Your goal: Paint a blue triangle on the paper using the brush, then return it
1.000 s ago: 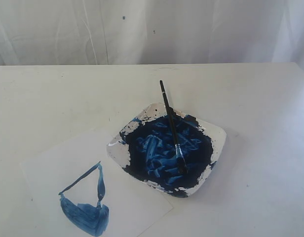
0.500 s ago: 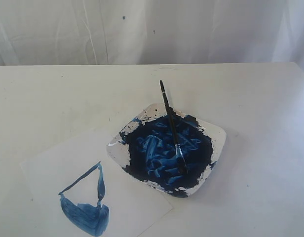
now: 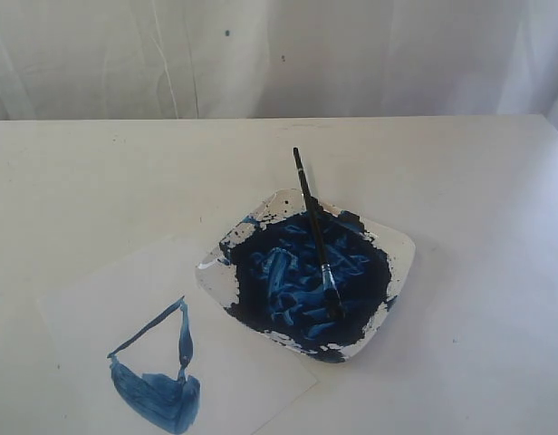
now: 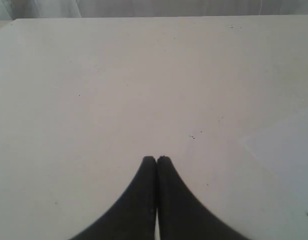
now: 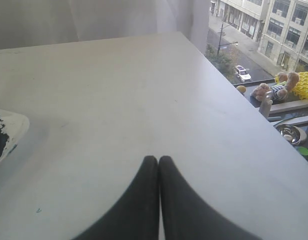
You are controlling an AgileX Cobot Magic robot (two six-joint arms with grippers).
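Note:
The black-handled brush (image 3: pixel 313 231) lies across the white plate (image 3: pixel 401 254), its bristles down in the dark blue paint and its handle sticking out over the far rim. The white paper (image 3: pixel 179 344) lies at the front left, one corner tucked under the plate. A rough blue triangle (image 3: pixel 159 376) is painted on the paper, its lower part filled in. Neither arm shows in the exterior view. My left gripper (image 4: pixel 156 159) is shut and empty above bare table, with a paper corner (image 4: pixel 284 150) off to one side. My right gripper (image 5: pixel 158 159) is shut and empty, the plate's rim (image 5: pixel 14 127) at the frame's edge.
The white table (image 3: pixel 460 163) ends at a white curtain behind. In the right wrist view, the table's edge (image 5: pixel 234 95) drops off to a ledge with toys and a bowl (image 5: pixel 290 134).

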